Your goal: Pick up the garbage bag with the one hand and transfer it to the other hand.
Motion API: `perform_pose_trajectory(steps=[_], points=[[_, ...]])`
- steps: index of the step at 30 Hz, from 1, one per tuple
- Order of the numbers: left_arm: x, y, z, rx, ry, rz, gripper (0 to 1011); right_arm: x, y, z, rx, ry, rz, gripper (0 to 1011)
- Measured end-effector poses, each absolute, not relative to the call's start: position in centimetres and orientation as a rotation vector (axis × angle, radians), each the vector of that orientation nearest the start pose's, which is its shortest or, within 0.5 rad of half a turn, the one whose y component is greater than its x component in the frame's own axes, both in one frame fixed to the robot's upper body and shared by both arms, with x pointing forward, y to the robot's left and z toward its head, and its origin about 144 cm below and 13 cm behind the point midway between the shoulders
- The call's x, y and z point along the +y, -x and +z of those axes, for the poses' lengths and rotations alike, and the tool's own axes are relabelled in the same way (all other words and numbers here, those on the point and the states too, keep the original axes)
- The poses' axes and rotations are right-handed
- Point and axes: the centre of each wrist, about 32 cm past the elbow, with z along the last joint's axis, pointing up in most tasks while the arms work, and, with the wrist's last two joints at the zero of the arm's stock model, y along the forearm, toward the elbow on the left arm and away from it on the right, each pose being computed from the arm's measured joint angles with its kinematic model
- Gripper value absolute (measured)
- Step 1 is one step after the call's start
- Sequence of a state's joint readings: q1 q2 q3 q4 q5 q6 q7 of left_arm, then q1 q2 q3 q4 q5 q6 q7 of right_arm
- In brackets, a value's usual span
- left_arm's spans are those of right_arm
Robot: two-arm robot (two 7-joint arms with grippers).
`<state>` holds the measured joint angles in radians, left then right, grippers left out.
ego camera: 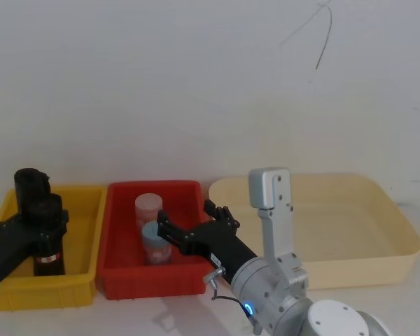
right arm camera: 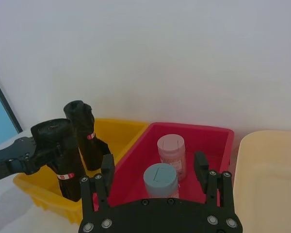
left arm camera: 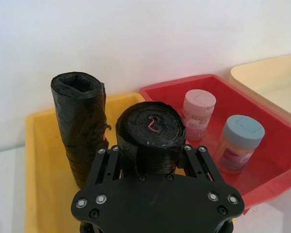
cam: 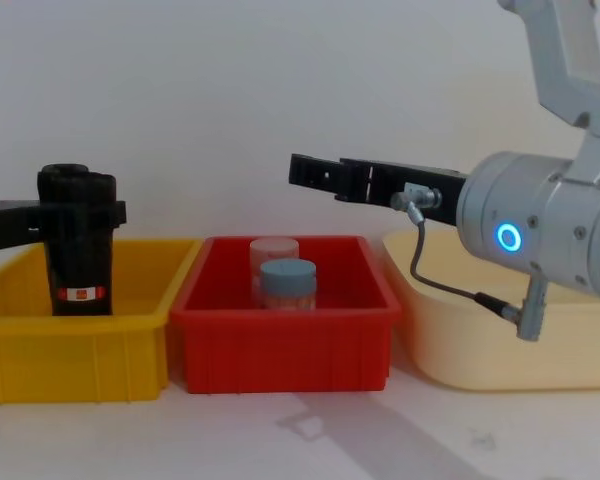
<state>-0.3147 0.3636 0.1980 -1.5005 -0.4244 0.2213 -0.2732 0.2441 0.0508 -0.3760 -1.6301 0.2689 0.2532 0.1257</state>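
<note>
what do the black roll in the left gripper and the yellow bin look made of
The garbage bag, held by the left gripper: thin black plastic film, probably polythene; glossy crinkles and tight spiral layers at its end. The yellow bin: rigid moulded plastic, smooth and slightly shiny.

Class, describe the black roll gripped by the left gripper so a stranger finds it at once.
Start at the yellow bin, leftmost of three. Two black rolls stand in it; the garbage bag is the nearer one, clasped by the left gripper. It bears a red-and-white band near its bottom; the other roll behind shows only a red fleck mid-height.
</note>
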Motion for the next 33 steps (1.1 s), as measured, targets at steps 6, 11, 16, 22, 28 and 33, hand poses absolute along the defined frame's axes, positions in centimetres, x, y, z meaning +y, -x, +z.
perform_pose_trajectory(steps=[6, 11, 16, 22, 28, 33], points=[[28.1, -53.7, 123.1, 0.048, -0.022, 1.125, 504, -12.1, -49.7, 123.5, 0.095, -0.091, -1.018, 1001], [28.1, -53.8, 123.3, 0.041, -0.019, 1.105, 504, -12.1, -49.7, 123.5, 0.095, -0.091, -1.018, 1002], [27.8, -53.9, 124.5, 0.011, -0.005, 1.068, 503, -12.1, -49.7, 123.5, 0.095, -0.091, -1.018, 1001], [27.4, -54.2, 127.0, -0.034, -0.001, 1.010, 504, -12.1, -49.7, 123.5, 0.095, -0.091, -1.018, 1001], [27.1, -54.5, 129.1, -0.076, -0.017, 0.972, 504, -12.1, -49.7, 123.5, 0.095, -0.091, -1.018, 1001], [26.9, -55.1, 130.7, -0.116, -0.028, 0.949, 504, -12.1, -49.7, 123.5, 0.095, -0.091, -1.018, 1001]])
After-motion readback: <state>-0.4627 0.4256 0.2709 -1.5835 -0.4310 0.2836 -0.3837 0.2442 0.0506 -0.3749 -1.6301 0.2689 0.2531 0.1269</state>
